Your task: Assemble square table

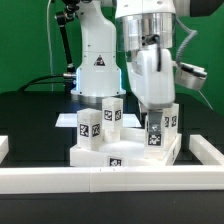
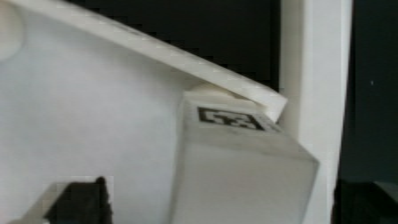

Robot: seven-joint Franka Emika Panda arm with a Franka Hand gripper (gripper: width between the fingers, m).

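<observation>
The white square tabletop (image 1: 100,152) lies flat at the centre, with several white tagged legs standing on it. My gripper (image 1: 153,122) reaches down over the front-right leg (image 1: 153,137). In the wrist view that leg (image 2: 240,150) stands between my gripper's (image 2: 222,208) dark fingertips (image 2: 75,203), tag facing sideways. There is a gap on one side, so the jaws are open around it. The tabletop surface (image 2: 89,120) and its raised rim (image 2: 178,60) fill the rest. Other legs stand at the exterior view's left (image 1: 90,125), at the middle (image 1: 113,112) and at the right (image 1: 171,121).
Long white border bars run along the front (image 1: 110,180) and the exterior view's right (image 1: 205,152) and left (image 1: 4,148). The arm's base (image 1: 97,60) stands behind the tabletop. A white bar (image 2: 324,60) also shows in the wrist view.
</observation>
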